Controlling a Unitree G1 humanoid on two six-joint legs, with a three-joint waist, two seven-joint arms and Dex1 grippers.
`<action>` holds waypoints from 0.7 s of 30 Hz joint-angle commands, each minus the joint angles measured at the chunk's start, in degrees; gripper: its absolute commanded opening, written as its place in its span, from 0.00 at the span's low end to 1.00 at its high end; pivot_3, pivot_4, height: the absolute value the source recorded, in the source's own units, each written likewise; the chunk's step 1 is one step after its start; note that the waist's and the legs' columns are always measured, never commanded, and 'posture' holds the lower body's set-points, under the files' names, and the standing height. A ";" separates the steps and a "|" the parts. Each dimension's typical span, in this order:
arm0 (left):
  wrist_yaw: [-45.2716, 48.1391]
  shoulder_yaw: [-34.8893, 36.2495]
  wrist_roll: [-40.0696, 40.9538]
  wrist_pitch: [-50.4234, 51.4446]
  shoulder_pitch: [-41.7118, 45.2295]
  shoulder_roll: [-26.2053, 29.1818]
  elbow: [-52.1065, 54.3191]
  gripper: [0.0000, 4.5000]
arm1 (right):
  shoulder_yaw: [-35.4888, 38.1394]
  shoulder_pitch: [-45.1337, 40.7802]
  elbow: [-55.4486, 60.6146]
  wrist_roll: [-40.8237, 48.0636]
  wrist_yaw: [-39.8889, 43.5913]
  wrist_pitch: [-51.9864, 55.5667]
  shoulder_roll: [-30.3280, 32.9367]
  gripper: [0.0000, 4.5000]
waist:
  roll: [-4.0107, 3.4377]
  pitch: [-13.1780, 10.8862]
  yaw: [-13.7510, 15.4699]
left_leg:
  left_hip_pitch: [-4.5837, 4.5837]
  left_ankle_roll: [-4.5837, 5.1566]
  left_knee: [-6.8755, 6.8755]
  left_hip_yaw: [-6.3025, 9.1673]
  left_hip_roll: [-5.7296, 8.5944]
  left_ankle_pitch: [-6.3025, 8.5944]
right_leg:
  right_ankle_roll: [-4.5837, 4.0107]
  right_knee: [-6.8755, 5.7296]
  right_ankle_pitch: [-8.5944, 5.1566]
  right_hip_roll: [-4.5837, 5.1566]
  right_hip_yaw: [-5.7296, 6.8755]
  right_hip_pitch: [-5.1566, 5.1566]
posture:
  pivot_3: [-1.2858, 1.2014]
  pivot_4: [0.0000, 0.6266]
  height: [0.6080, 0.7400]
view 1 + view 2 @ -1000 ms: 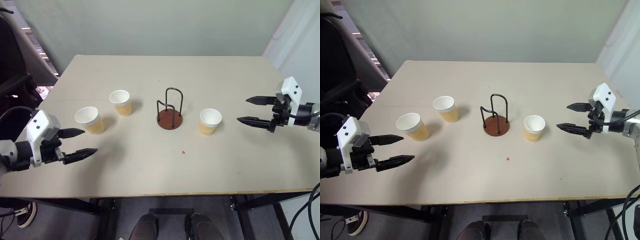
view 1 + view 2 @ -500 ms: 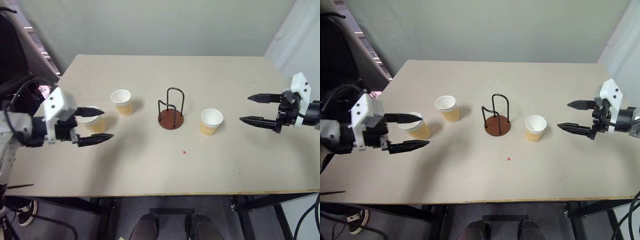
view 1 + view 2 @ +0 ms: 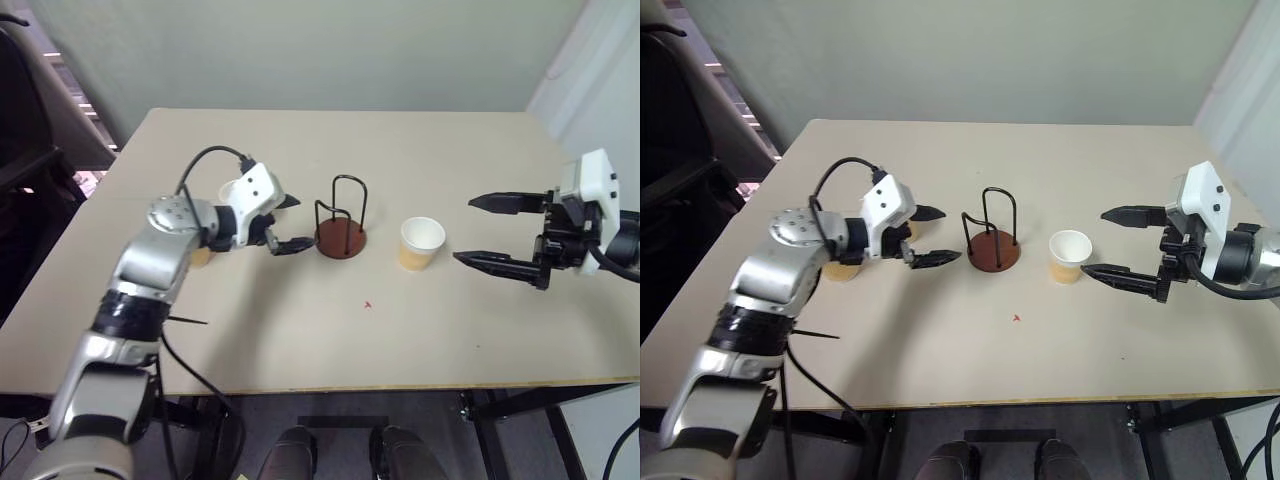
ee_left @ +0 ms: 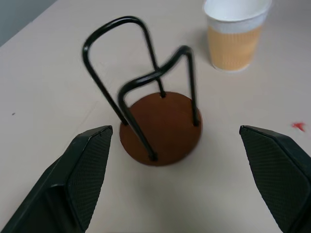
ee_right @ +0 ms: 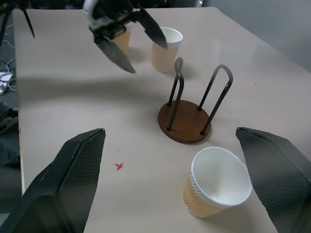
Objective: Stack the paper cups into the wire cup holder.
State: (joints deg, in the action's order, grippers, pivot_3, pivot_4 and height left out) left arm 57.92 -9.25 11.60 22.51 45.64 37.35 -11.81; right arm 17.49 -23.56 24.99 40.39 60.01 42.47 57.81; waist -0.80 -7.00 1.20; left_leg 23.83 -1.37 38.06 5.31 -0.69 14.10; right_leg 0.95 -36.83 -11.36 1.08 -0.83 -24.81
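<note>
The wire cup holder [image 3: 342,238], a reddish-brown disc with black wire loops, stands empty at mid-table. One paper cup [image 3: 421,243] stands upright just right of it. Two more paper cups are on the left: one [image 3: 229,190] sits half hidden behind my left wrist, the other [image 3: 203,257] peeks out from under my left forearm. My left gripper [image 3: 300,222] hovers open just left of the holder, pointing at it, with nothing between its fingers. My right gripper [image 3: 463,230] is open and empty, right of the right-hand cup and pointing toward it.
The pale tabletop [image 3: 330,330] ends in a front edge close to me. A small red mark [image 3: 367,304] lies on it in front of the holder. A dark chair [image 3: 30,180] stands beyond the table's left side.
My left arm has swung right and forward, past the two left cups, to beside the holder. My right gripper has shifted a little left toward the right-hand cup. Both stayed open.
</note>
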 commanded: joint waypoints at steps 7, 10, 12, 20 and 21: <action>-2.08 -1.08 -5.16 -8.90 8.46 -8.78 -19.16 1.00 | 5.62 2.33 3.15 2.15 -3.02 1.18 2.58 1.00 | 0.01 0.00 0.80 | 0.11 -0.01 0.14 -0.04 0.02 -0.04 | 0.22 0.08 0.00 0.00 -0.01 0.04 | 0.52 0.24 1.00; -3.33 -0.83 -6.38 -12.43 11.68 -12.99 -26.76 1.00 | 6.54 3.47 3.59 1.99 -3.72 1.43 2.85 1.00 | 0.01 -0.01 1.32 | 0.12 0.09 0.20 -0.01 0.08 -0.09 | 0.37 0.16 0.07 0.02 -0.04 0.13 | 0.52 0.24 1.00; -4.23 -0.33 -7.09 -14.22 13.48 -14.81 -30.92 1.00 | 7.38 4.23 4.23 2.34 -4.17 1.75 2.88 1.00 | 0.02 -0.01 1.37 | 0.13 0.13 0.22 -0.05 0.10 -0.08 | 0.48 0.29 0.14 0.02 -0.10 0.18 | 0.52 0.24 1.00; -2.36 1.32 -6.23 -16.34 15.77 -18.15 -35.35 0.45 | 10.53 6.93 6.08 3.42 -6.07 2.59 3.43 1.00 | 0.03 -0.01 1.37 | 0.18 0.44 0.21 -0.64 0.24 -0.24 | 1.07 0.82 0.34 -0.06 -0.71 0.21 | 0.52 0.24 1.00; -1.96 1.57 -5.98 -16.01 15.73 -18.16 -35.00 0.37 | 10.79 7.18 6.24 3.56 -6.19 2.65 3.46 1.00 | 0.03 -0.02 1.37 | 0.20 0.52 0.24 -0.69 0.34 -0.22 | 1.21 0.85 0.33 -0.06 -0.83 0.20 | 0.52 0.24 1.00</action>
State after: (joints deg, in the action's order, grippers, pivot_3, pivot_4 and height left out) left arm 55.04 -9.48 4.65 6.63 59.86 19.04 -48.56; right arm 25.32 -16.28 29.62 43.16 54.57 45.29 60.30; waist -0.77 -7.02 2.57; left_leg 24.03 -0.80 38.34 4.59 -0.28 13.90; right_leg 2.24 -35.97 -11.04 1.04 -1.72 -24.60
